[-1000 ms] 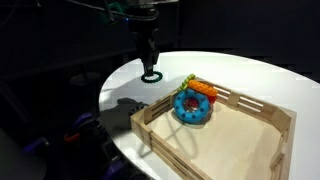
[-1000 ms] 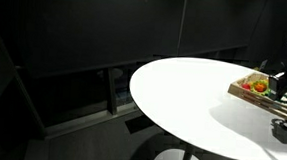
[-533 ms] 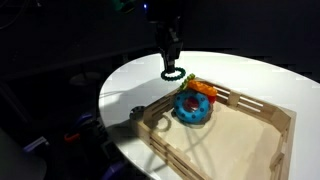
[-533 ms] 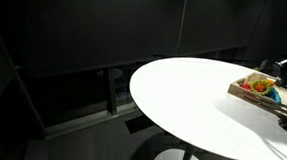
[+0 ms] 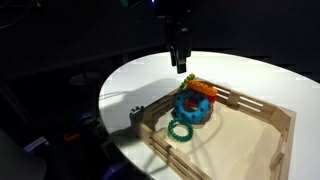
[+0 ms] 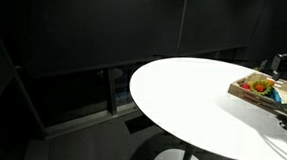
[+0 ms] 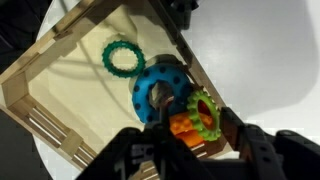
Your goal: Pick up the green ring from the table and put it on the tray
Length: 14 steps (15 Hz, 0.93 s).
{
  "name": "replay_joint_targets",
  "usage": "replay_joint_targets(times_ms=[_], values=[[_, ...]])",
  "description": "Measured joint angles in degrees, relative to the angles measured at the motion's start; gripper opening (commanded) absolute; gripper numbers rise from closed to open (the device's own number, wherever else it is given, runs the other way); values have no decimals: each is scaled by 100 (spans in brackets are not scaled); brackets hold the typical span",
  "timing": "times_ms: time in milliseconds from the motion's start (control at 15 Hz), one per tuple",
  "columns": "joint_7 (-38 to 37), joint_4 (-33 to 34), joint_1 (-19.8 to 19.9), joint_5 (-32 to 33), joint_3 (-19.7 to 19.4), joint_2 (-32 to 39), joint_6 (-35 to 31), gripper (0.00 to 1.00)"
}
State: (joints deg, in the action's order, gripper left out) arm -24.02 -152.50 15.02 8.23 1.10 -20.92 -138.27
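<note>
In an exterior view the camera stands close and raised, looking down across the round desk [image 5: 250,75] onto the tray [image 5: 250,135], which fills the lower right of the picture. In an exterior view set much farther back and lower, the camera looks almost level across the desk [image 6: 193,93]. There the tray [image 6: 241,91] sits small at the right edge, partly cut off. The wrist view looks steeply down from just above the tray [image 7: 80,78], and the tool [image 7: 190,145] enters from its bottom edge. All three views share the tray and the blue toy [image 5: 192,108] in it.
</note>
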Motion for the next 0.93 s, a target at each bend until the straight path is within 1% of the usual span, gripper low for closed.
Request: replay_joint_targets(times_ms=[133,400,733,933], values=[[-8,-2,-9,0,4,0,1,99],[42,-32,-155,-29,-5,-1,117,100],[463,-80,-543,-398,-79,-16,557,100],[630,-87,-659,-477,-98,-35,760,100]])
